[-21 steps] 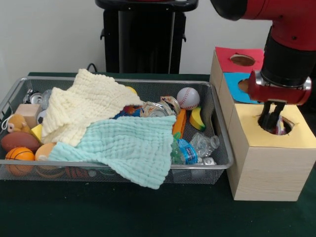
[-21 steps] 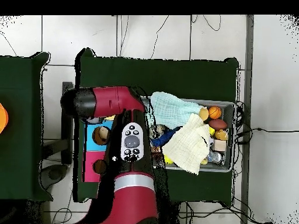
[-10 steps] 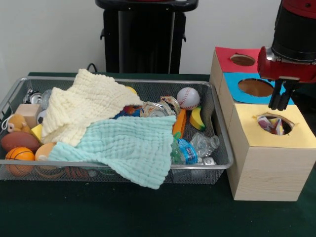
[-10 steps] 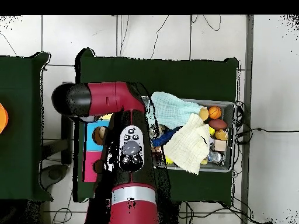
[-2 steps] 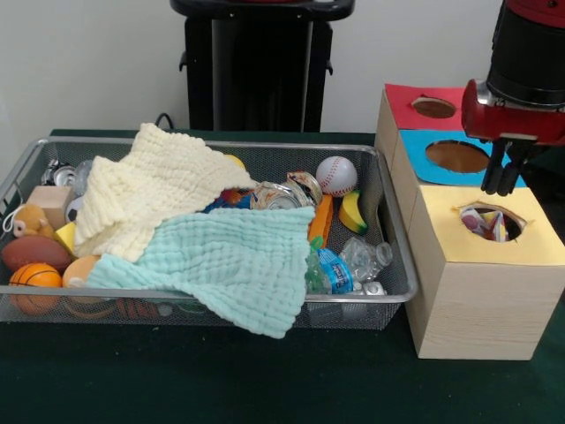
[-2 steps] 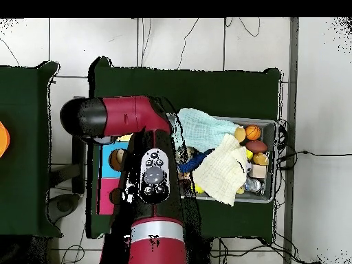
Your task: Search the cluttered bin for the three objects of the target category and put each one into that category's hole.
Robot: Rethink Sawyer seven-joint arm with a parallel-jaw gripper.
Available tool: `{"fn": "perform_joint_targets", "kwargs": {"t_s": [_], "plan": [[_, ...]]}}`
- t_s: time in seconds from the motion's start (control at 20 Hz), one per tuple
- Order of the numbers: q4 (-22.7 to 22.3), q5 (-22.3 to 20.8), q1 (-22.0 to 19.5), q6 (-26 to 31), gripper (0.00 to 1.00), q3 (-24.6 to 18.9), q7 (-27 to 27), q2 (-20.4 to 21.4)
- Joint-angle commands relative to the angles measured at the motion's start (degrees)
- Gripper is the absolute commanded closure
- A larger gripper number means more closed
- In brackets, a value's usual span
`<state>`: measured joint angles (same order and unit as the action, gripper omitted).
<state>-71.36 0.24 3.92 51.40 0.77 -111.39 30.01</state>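
Crumpled wrapper-like item (image 5: 487,223) is sitting inside the yellow-topped box's hole (image 5: 490,221), so one target looks delivered. Pincer (image 5: 503,179) is hanging just above that hole, fingers pressed together, gripping nothing visible: reads as post-drop clearance, my judgement. Blue (image 5: 456,155) and red (image 5: 433,107) holes are lining up behind it, one per category. Wire bin (image 5: 393,252) is sitting beside the boxes on the bench (image 5: 265,380). Cream cloth (image 5: 150,194) and mint cloth (image 5: 225,261) are draping over most of the clutter, likely hiding remaining targets. Baseball (image 5: 335,174), crushed water bottle (image 5: 349,262) and basketball (image 5: 35,278) are showing.
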Motion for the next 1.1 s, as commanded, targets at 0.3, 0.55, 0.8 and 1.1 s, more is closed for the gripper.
{"fn": "perform_joint_targets", "kwargs": {"t_s": [0.3,0.55,0.8,1.1], "plan": [[-4.3,1.5,-4.2,18.9,1.0,-1.6,0.5,12.0],[-6.3,0.7,-8.1,22.1,1.0,-2.2,6.1,16.5],[-7.8,-1.3,-13.3,18.9,1.0,-3.6,12.8,18.8],[-9.3,-4.7,-17.2,16.3,1.0,-4.2,15.7,19.7]]}}
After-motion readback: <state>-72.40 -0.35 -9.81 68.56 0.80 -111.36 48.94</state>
